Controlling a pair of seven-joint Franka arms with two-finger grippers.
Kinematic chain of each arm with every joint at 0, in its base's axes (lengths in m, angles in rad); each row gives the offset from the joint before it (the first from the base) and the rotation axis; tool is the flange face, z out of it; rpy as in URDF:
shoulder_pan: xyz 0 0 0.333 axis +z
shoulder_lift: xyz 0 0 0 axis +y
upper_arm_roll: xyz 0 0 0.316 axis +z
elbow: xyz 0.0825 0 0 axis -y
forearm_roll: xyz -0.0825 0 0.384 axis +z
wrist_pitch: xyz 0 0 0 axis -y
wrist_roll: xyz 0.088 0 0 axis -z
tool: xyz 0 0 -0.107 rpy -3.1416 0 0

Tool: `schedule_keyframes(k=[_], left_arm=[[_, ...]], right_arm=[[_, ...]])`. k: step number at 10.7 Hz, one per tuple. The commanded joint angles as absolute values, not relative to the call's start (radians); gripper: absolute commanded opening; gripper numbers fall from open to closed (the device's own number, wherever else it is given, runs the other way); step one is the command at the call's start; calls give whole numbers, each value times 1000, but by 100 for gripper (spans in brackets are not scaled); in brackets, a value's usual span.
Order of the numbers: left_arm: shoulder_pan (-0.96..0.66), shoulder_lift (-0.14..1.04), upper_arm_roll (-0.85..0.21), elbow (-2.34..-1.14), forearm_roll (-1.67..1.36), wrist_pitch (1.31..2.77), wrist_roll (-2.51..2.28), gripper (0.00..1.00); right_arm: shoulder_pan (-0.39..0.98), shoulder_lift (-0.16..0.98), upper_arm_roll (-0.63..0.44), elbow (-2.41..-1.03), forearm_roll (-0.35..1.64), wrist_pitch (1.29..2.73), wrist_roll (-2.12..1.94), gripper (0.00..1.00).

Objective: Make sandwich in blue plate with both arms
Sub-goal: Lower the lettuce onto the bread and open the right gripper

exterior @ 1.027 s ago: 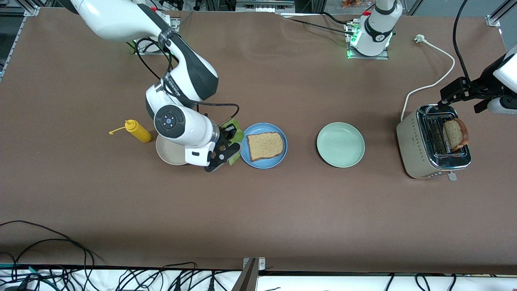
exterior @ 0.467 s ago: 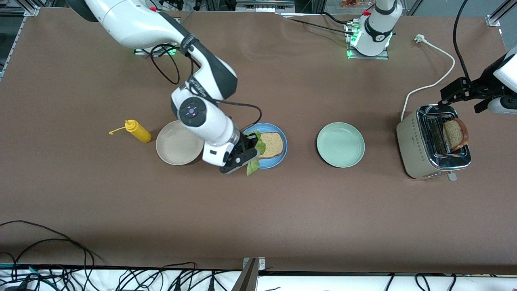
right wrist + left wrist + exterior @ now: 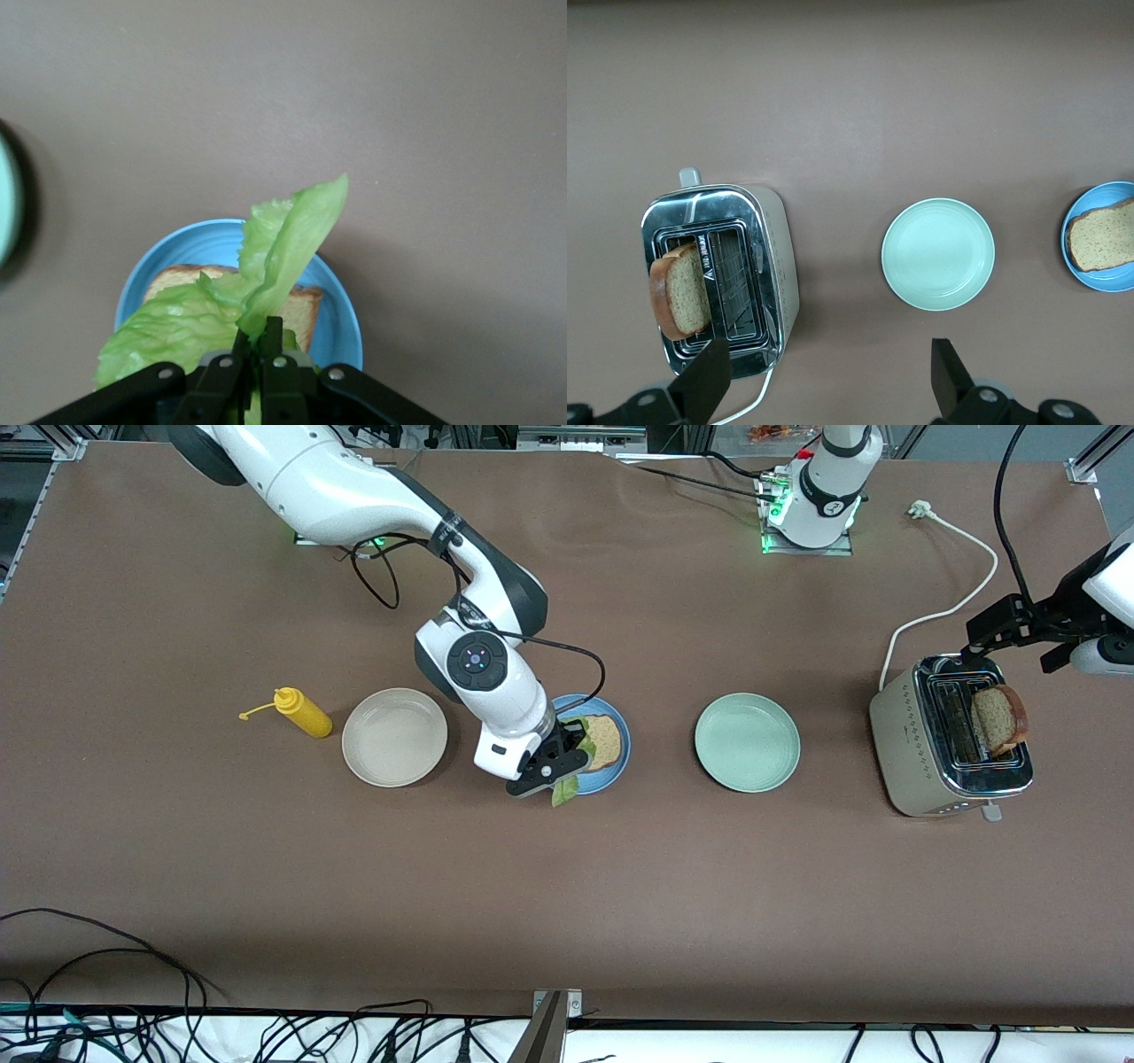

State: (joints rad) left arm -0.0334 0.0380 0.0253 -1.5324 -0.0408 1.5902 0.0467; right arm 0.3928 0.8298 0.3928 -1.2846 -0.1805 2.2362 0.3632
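The blue plate point(image 3: 619, 725) holds one bread slice point(image 3: 605, 742). My right gripper point(image 3: 551, 767) hangs over the plate's edge toward the right arm's end, shut on a ruffled green lettuce leaf point(image 3: 563, 791). In the right wrist view the lettuce point(image 3: 266, 266) droops from the right gripper point(image 3: 259, 335) over the bread point(image 3: 306, 310) and blue plate point(image 3: 342, 312). A second bread slice point(image 3: 999, 719) stands in the toaster point(image 3: 921, 771). My left gripper point(image 3: 1005, 627) waits open above the toaster. The left wrist view shows that gripper point(image 3: 826, 365), the toaster point(image 3: 772, 266) and its bread slice point(image 3: 678, 290).
A cream plate point(image 3: 394, 737) and a yellow squeeze bottle point(image 3: 301, 712) lie toward the right arm's end. A mint-green plate point(image 3: 747, 742) sits between the blue plate and the toaster. The toaster's white cord point(image 3: 961, 602) runs toward the left arm's base.
My right gripper has carried the lettuce from beside the cream plate to over the blue plate and bread. The left arm has not moved.
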Motion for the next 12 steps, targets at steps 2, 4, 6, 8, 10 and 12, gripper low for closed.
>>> schedule_keyframes(k=[2,4,6,8,10,12], left_arm=[[-34,44,26,-1513,-23,1571,66,100],[-34,44,26,-1511,-23,1571,66,100],[-34,44,26,-1513,-23,1571,66,100],[-34,44,26,-1513,-23,1571,66,100],[-34,44,26,-1513,-23,1571,66,100],[-34,44,25,-1513,-23,1571,67,100]], right_arm=[[419,879,387,-1289,-218,2333,512,3],[440,879,387,-1307,-215,2327,610,8],[457,881,387,-1308,-224,2329,667,83],[450,879,385,-1307,-233,2329,654,100],[453,874,385,-1310,-235,2313,657,100],[451,864,384,-1310,-242,2261,657,100]])
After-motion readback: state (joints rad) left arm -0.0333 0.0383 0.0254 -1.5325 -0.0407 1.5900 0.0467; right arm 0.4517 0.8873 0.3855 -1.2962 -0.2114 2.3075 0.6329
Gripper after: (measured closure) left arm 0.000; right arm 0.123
